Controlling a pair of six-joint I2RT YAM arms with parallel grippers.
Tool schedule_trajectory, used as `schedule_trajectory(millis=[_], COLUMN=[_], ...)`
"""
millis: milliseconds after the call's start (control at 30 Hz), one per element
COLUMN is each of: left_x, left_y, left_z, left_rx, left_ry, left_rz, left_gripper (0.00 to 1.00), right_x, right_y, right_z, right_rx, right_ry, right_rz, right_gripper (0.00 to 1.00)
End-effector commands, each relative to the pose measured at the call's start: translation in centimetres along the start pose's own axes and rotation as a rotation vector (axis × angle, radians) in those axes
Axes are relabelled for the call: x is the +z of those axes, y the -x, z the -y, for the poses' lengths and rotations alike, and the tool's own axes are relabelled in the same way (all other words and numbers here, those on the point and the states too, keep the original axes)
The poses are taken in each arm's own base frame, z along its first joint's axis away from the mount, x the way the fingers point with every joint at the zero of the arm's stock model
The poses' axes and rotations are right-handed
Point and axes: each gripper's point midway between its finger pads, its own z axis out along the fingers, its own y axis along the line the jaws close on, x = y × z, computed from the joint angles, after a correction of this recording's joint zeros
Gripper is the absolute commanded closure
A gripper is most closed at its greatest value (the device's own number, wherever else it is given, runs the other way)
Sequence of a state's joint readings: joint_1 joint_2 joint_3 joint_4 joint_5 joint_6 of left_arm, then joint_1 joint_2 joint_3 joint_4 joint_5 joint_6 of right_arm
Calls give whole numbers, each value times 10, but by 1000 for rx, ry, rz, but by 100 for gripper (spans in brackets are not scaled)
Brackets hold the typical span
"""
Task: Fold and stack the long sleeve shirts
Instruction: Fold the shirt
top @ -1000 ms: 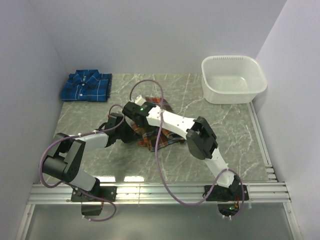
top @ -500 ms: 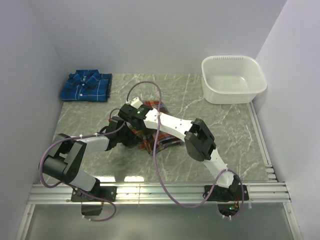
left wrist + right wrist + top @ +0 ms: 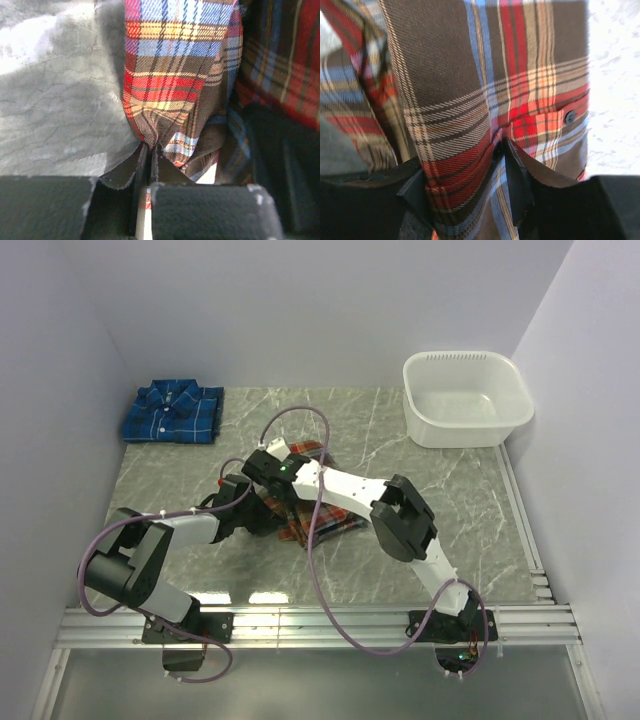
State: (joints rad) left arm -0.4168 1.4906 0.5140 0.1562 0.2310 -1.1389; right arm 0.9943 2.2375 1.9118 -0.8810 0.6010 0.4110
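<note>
At the near edge, the left arm (image 3: 150, 550) and the right arm (image 3: 405, 525) rise from a metal rail (image 3: 320, 618), and a purple cable (image 3: 312, 570) loops along each. Both arms reach inward over the grey marbled table (image 3: 470, 510) and meet at the red shirt (image 3: 340, 523). It lies in a crumpled heap near the middle of the table, and from above the two wrists hide much of it.

The left gripper (image 3: 149, 150) comes in low from the left. Its jaws are pinched almost together on a fold at the edge of the red shirt. A strip of plaid shows in the slit between them, and the cloth spreads away from the pinch in gathered creases, with bare table to its left.

The right gripper (image 3: 465, 170) points down onto the same shirt, just beside the left one. Its jaws stand parted, astride a flat band of cloth that lies between them without bunching. A small dark button (image 3: 570, 116) sits on the cloth out beyond one finger.

Farther back, in the far left corner, the blue shirt (image 3: 172, 412) lies neatly folded with its collar showing, well apart from the red one. A white tub (image 3: 467, 398) stands upright in the far right corner.
</note>
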Motion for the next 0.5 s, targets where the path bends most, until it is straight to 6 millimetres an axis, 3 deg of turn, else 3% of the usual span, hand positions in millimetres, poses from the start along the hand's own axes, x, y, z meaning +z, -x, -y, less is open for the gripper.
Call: schedule_trajectory(millis=[0, 200, 333, 467], left_x=[-3, -5, -7, -11], left_y=[3, 4, 5, 6], left_z=[4, 2, 2, 3], left_rx=[12, 12, 11, 7], left_ry=[-10, -1, 2, 0], left_rz=[24, 33, 39, 52], left_gripper=[92, 92, 92, 91], right_x=[-50, -77, -78, -72], right_y=[40, 40, 31, 17], right_z=[8, 2, -4, -15], right_rx=[143, 199, 209, 239], right_ry=[133, 276, 326, 392], right_rz=[122, 149, 132, 107], right_gripper=[45, 46, 46, 54])
